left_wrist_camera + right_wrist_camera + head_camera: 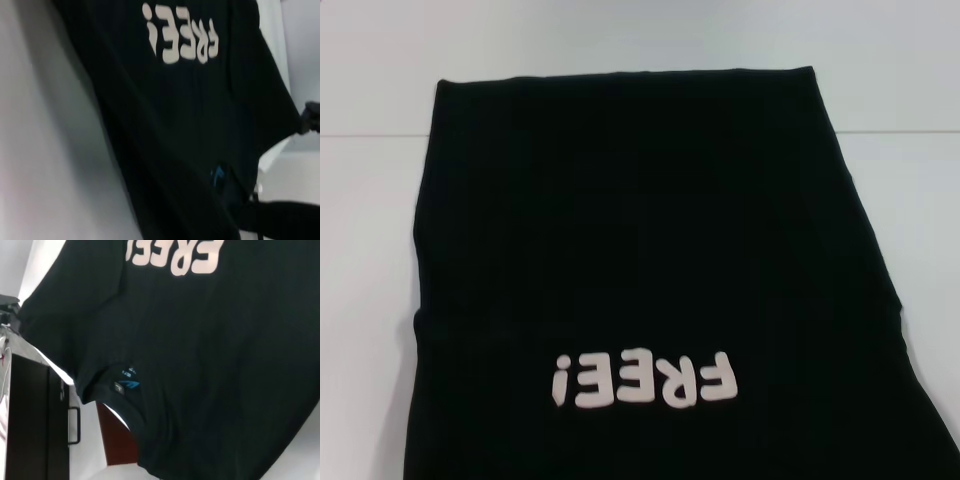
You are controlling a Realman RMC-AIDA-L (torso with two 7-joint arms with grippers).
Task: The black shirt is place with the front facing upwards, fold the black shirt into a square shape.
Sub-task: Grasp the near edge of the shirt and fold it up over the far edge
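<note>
the shirt (640, 250) lies front up on the white table (620, 60), hem at the far side, the "free!" print (645, 378) near the robot and upside down to the head camera. its sides are not turned in, so the body is at full width. the collar end is held up between the two grippers: both wrist views look up along it, and the blue neck label (129, 379) sits low in the draped cloth.

neither gripper shows in the head view. a dark piece at the cloth's edge in the left wrist view may be the right gripper (311, 117), and one in the right wrist view may be the left gripper (9, 310). both are closed, likely pinching the shirt.

my read is that the step in hand is lifting the collar end to carry it toward the hem. to do it well, take both near corners level, raise them together, and keep the cloth taut so the fold lands straight and square.
</note>
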